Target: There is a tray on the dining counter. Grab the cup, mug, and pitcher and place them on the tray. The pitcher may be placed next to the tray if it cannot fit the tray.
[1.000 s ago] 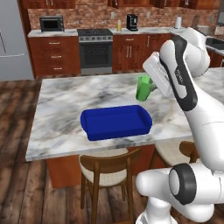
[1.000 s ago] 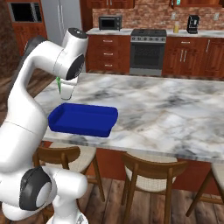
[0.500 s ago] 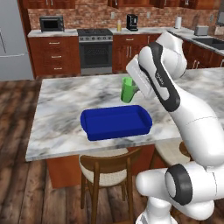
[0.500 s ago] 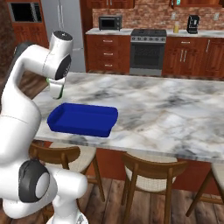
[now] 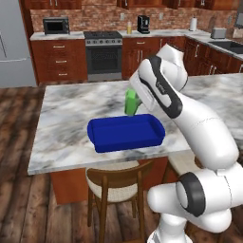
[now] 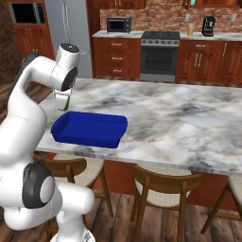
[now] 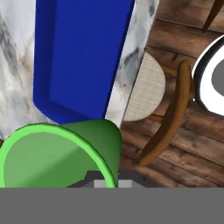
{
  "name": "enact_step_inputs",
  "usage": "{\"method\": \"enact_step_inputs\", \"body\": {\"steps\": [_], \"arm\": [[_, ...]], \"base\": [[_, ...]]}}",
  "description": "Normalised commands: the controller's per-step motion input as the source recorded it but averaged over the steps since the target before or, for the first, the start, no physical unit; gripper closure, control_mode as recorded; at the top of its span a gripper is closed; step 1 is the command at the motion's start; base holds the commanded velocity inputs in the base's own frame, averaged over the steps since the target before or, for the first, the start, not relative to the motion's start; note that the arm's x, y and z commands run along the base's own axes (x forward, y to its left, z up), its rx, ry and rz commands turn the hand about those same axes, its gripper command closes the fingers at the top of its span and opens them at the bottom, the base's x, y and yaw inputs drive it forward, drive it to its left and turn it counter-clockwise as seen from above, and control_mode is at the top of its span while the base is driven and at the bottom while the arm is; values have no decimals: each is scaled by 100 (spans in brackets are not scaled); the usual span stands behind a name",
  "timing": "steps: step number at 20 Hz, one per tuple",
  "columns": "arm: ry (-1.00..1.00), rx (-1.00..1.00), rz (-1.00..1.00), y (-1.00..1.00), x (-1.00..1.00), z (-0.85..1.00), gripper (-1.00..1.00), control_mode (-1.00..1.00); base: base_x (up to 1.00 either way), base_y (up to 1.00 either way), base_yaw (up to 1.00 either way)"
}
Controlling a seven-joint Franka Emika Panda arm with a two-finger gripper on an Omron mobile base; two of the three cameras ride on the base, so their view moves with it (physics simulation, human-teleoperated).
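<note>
While your claw (image 5: 134,97) stays clamped on the green cup (image 5: 131,102), you hold it in the air above the far edge of the blue tray (image 5: 126,132) on the marble surface (image 5: 66,118), positioned for lowering it inside.

cup (image 5: 131,102): lower part behind arm | hand (image 7: 107,181): fingertips hidden by cup | tray (image 7: 83,57): cut off at top edge

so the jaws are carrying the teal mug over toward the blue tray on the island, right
Not the mug: the jaws are shut on the green cup, which has no handle. The left base view shows it carried toward the blue tray on the island.
</note>
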Motion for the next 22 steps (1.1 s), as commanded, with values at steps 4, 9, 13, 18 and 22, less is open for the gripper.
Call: {"method": "enact_step_inputs", "body": {"steps": [4,9,13,18,22], "arm": [[2,0,0,0,44,-42,100,-100],[0,0,0,14,29,-39,100,-100],[3,0,0,27,23,-42,100,-100],[5,0,0,21,30,-31,100,-100],[4,0,0,7,35,-21,100,-100]], "base": [[0,0,0],[0,0,0],[0,0,0],[0,0,0],[0,0,0]]}}
